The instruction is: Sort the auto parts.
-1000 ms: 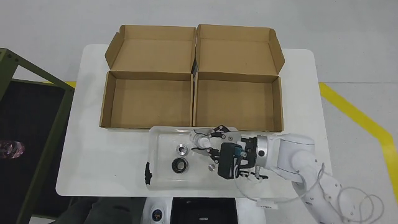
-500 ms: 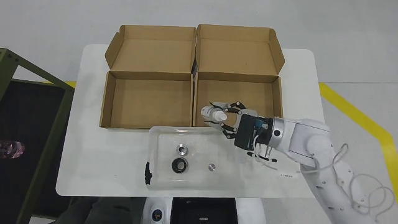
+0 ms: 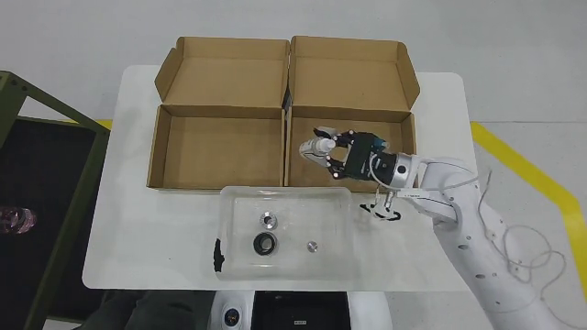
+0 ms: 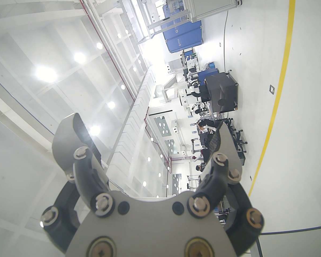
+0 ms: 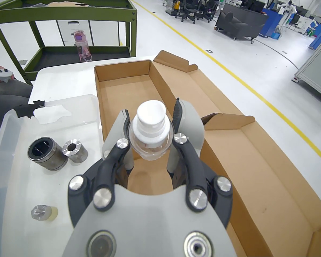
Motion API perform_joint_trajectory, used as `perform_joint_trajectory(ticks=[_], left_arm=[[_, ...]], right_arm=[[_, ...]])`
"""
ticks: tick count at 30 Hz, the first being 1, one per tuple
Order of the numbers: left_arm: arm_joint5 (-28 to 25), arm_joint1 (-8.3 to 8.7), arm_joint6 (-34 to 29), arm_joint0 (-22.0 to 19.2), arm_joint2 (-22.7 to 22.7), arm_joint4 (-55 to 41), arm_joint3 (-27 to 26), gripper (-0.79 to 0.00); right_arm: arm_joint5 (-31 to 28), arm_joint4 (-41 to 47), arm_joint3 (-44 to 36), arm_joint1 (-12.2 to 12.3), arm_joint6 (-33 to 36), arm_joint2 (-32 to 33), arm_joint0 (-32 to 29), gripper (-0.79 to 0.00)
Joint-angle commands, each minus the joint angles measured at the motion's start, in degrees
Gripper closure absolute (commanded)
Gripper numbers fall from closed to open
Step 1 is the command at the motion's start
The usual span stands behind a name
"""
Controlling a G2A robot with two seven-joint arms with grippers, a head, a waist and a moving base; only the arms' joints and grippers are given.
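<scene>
My right gripper is shut on a clear part with a white cap. It hangs above the near left corner of the right cardboard box. The left cardboard box stands beside it. In the clear plastic tray lie a black linear bearing, a silver bushing and a small metal piece. My left gripper is open, holds nothing and points up into the room.
Both boxes have their lids folded back toward the far side of the white table. A green cart stands off the table's left edge. A black tab sits on the tray's near left corner.
My right gripper has risen out of the tray with the white-capped part and carried it away from the robot, over the right box's near wall. The parts in the tray stayed put.
</scene>
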Motion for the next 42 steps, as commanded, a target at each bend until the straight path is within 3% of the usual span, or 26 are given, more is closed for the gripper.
perform_joint_trajectory(ticks=[1,8,20,38,42], left_arm=[[0.0,0.0,0.0,0.0,0.0,0.0,0.0,-0.785],[0.0,0.0,0.0,0.0,0.0,0.0,0.0,-0.785],[0.0,0.0,0.0,0.0,0.0,0.0,0.0,-0.785],[0.0,0.0,0.0,0.0,0.0,0.0,0.0,-0.785],[0.0,0.0,0.0,0.0,0.0,0.0,0.0,-0.785]], right_arm=[[0.8,0.6,1.6,-0.2,1.0,-0.7,1.5,0.0],[3.6,4.9,7.9,-1.3,3.3,-3.6,6.4,0.0],[8.6,3.7,16.6,-3.1,6.8,-8.9,12.7,0.0],[11.5,1.9,26.2,-5.3,5.7,-13.8,17.2,0.0],[12.0,1.7,27.2,-5.6,5.7,-14.1,17.4,-0.175]])
